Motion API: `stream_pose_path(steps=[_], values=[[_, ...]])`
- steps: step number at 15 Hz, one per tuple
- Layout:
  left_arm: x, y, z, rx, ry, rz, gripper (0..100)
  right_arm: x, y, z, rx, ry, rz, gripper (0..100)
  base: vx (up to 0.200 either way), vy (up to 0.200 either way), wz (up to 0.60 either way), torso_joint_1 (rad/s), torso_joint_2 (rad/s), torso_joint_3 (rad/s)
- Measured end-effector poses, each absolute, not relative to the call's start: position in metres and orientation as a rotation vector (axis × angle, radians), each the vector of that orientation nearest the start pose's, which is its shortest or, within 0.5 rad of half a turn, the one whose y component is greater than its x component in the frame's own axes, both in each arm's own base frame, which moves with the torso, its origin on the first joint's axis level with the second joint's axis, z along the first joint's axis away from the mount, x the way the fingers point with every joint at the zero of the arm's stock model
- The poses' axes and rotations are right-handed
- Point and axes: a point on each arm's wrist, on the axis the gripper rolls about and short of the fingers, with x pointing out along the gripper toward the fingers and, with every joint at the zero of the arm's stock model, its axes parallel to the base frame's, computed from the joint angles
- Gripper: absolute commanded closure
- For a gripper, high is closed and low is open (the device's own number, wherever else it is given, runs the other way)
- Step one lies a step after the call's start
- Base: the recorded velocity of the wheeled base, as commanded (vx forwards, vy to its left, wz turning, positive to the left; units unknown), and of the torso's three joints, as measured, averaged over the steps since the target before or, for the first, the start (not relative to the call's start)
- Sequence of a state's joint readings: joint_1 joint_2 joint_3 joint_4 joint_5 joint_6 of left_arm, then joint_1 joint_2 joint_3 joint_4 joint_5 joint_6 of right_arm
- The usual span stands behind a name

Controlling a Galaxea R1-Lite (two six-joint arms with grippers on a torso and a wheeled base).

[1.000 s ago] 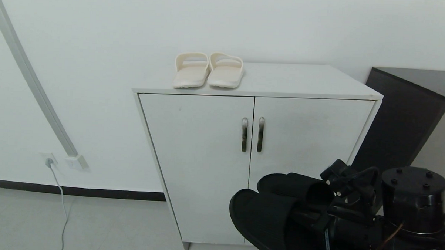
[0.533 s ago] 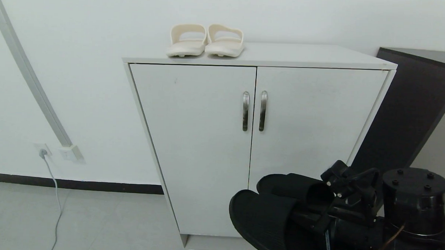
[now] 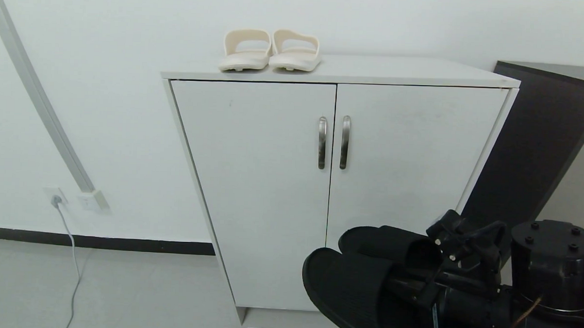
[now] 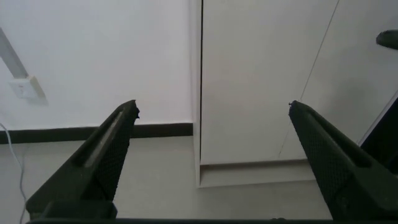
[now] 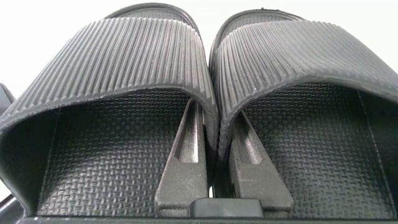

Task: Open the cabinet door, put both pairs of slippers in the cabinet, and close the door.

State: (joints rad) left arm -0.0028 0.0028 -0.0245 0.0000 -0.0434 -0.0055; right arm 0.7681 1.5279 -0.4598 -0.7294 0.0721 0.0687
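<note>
While facing the white cabinet (image 3: 252, 182), sees both doors shut. Just right of it, finds a dark piece of furniture (image 3: 535, 143), perhaps a second cabinet. Low before the right door, holds the black slippers (image 3: 351, 287), right gripper (image 5: 216, 124) clamped on their two inner walls, which are pressed together. Shows the cream slippers (image 3: 270, 50) paired on the cabinet top, toward its left end. Has left gripper (image 4: 212, 106) spread wide and holding nothing, facing the cabinet's lower left corner. Notes two metal handles (image 3: 322, 142) side by side at the middle seam.
</note>
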Motion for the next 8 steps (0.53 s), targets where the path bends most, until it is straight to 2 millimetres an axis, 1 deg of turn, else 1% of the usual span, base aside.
stream_pose_path(steps=[1,3,4,8], values=[[-0.028,-0.001,0.095,-0.019,-0.06,-0.045,0,0.167,0.163,0.149,-0.055,0.356,0.821,100,0.0,0.0,0.0,-0.002,0.05,0.105],[-0.039,-0.001,0.132,-0.054,-0.122,-0.06,0,0.167,0.163,0.149,-0.055,0.354,0.823,100,0.0,0.0,0.0,-0.005,0.16,0.105],[-0.04,-0.001,0.146,-0.063,-0.12,-0.083,0,0.167,0.163,0.149,-0.056,0.355,0.822,100,0.0,0.0,0.0,-0.007,0.07,0.051],[-0.02,-0.005,0.175,-0.055,-0.025,-0.248,0,0.165,0.162,0.152,-0.051,0.345,0.823,100,0.0,0.0,0.0,0.0,0.0,0.0]])
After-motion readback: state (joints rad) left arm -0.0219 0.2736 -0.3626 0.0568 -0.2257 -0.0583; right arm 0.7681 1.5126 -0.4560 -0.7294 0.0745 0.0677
